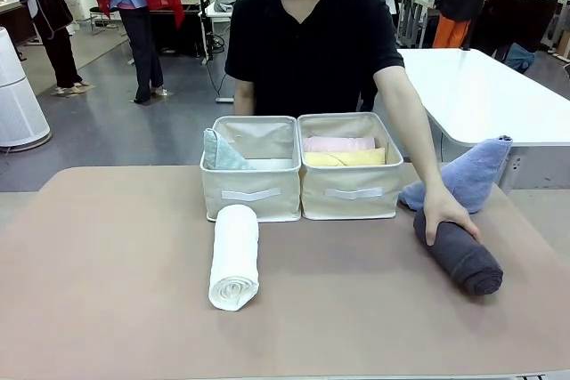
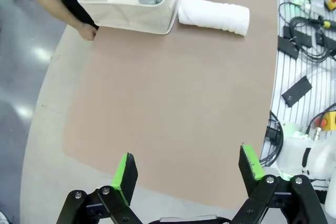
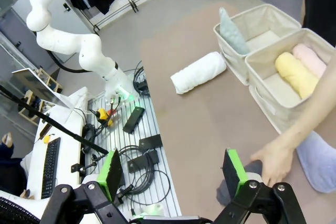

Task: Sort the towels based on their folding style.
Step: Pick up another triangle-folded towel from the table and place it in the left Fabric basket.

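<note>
Jaws both wide open, empty; person's hand [image 1: 450, 218] on dark grey towel [image 1: 469, 266]; white towel [image 1: 234, 257] before baskets [image 1: 251, 195].

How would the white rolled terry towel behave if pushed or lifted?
Lying on its side, the white rolled terry towel probably rolls if pushed sideways. Soft terry likely squashes when gripped. Its spiral end may unwind when lifted.

white towel [image 1: 234, 256] – fluffy terry cloth; baskets [image 1: 251, 211] – matt woven fabric
</note>
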